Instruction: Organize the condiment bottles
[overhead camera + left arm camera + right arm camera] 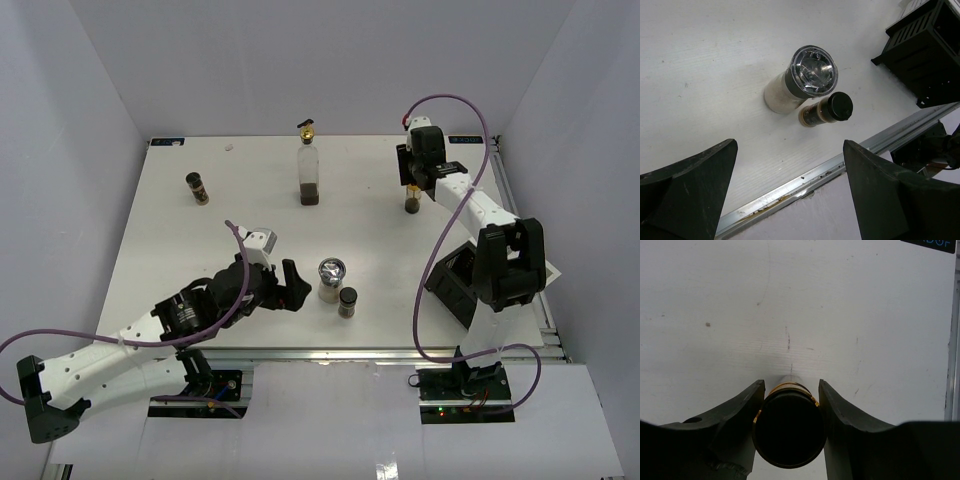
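My right gripper (413, 190) is at the back right, shut on the slim yellow-labelled bottle (411, 203). In the right wrist view the fingers (752, 400) press both sides of its black cap (788, 427). My left gripper (296, 286) is open and empty, just left of the chrome-topped shaker (331, 279) and a small dark jar (347, 302). Both stand beyond my open gripper (790, 150) in the left wrist view, shaker (805, 80) and jar (829, 109) touching. The tall glass bottle with gold spout (310, 166) stands at the back centre. Another small dark jar (197, 187) is back left.
The black compartmented rack (452, 287) sits at the right front, partly hidden by the right arm, and shows in the left wrist view (925, 55). The table's metal front rail (805, 180) runs close in front of the left gripper.
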Motion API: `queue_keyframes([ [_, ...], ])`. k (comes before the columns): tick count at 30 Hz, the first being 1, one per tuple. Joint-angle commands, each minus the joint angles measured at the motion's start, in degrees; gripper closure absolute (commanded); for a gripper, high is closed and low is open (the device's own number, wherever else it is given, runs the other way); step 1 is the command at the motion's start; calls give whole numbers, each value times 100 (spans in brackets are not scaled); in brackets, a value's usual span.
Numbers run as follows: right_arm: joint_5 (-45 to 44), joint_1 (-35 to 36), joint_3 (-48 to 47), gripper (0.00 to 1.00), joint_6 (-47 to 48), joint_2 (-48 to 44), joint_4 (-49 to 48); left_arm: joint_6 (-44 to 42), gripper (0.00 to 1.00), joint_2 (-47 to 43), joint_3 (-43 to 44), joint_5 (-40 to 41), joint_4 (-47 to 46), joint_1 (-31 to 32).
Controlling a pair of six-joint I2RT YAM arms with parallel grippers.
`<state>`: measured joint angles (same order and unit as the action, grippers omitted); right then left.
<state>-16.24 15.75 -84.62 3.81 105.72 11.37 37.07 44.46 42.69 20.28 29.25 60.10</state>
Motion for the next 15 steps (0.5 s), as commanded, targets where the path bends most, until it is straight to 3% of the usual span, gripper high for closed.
queue_keyframes([
  [1,-185,-45,-236,92,160,-837,234,157,2,-85,145,-11,-53,2],
  [9,-272,-116,-659,92,-11,-2350,995,353,2,-51,415,-103,160,2],
  [15,-1491,-305,-666,92,-30,-3274,1883,488,2,-230,373,-72,249,2],
])
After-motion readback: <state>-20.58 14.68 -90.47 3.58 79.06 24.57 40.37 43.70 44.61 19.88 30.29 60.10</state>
